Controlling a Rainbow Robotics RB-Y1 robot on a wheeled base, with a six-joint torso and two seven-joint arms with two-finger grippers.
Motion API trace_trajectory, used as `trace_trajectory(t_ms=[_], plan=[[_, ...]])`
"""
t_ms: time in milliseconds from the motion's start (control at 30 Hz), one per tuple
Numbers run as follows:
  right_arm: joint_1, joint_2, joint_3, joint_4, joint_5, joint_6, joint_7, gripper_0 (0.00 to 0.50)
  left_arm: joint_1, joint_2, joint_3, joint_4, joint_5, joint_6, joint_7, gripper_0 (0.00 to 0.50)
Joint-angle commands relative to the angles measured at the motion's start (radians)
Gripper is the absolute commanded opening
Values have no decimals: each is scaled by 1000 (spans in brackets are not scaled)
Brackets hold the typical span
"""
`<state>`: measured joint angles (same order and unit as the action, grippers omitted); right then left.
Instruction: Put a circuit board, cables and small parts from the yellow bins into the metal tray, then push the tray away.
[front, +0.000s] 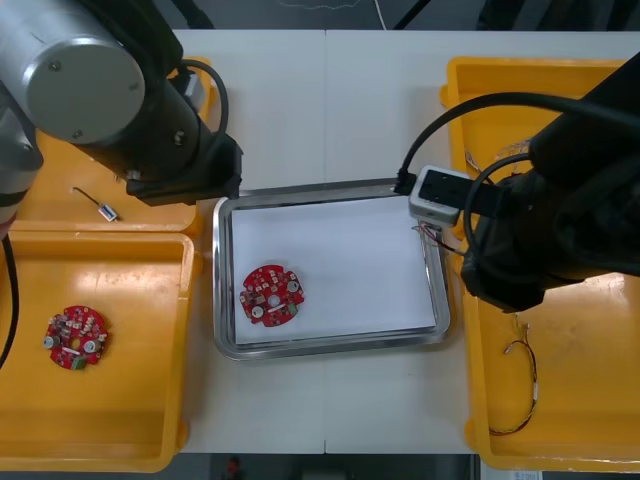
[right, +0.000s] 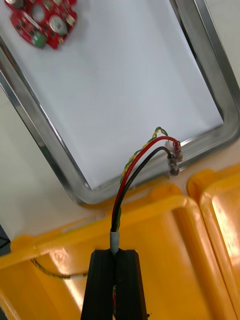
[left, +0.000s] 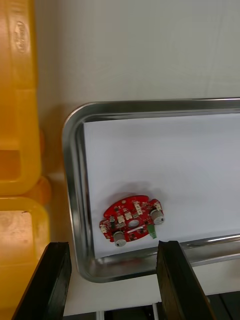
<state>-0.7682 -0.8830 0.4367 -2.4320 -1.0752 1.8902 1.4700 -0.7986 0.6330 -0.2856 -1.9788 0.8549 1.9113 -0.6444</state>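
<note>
**Step in hand (judged):** cable transfer.

**Right gripper** (right: 115, 256): fingers closed on the sleeved end of a red and yellow cable (right: 118, 220) that also has a black strand. It is held over the yellow bin (right: 165, 235) just beside the metal tray (right: 215, 82), and the cable's free ends reach the tray's rim.

**Next move (judged):** carry the cable inward over the tray's white lining, lower it, then release.

**Circuit board** (front: 270, 295): lying flat inside the tray.

**Left gripper** (left: 112, 245): fingers wide apart and holding nothing, above the tray's back-left corner.
</note>
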Motion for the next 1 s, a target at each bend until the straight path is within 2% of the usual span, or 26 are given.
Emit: trace_trajectory(t_ms=[33,233,333,600,733,833,1000], plan=[[-94,79,134,18,51,-63,56,0,-45,85,57,69,33,9,-136,500],[-161,136,269,67,124,-128,95,0,-65,128,89,182,33,9,-230,500],[-180,150,332,97,178,-154,187,0,-85,149,94,239,29,9,-284,500],[-184,151,435,205,236,-269,366,0,-145,175,98,382,16,9,-340,500],[-184,151,491,240,287,-321,377,0,-177,175,98,466,9,9,-370,500],[-184,154,548,281,327,-376,383,0,-209,172,98,552,-11,9,-442,500],[-184,154,628,369,331,-447,391,0,-226,172,98,644,-30,9,-534,500]])
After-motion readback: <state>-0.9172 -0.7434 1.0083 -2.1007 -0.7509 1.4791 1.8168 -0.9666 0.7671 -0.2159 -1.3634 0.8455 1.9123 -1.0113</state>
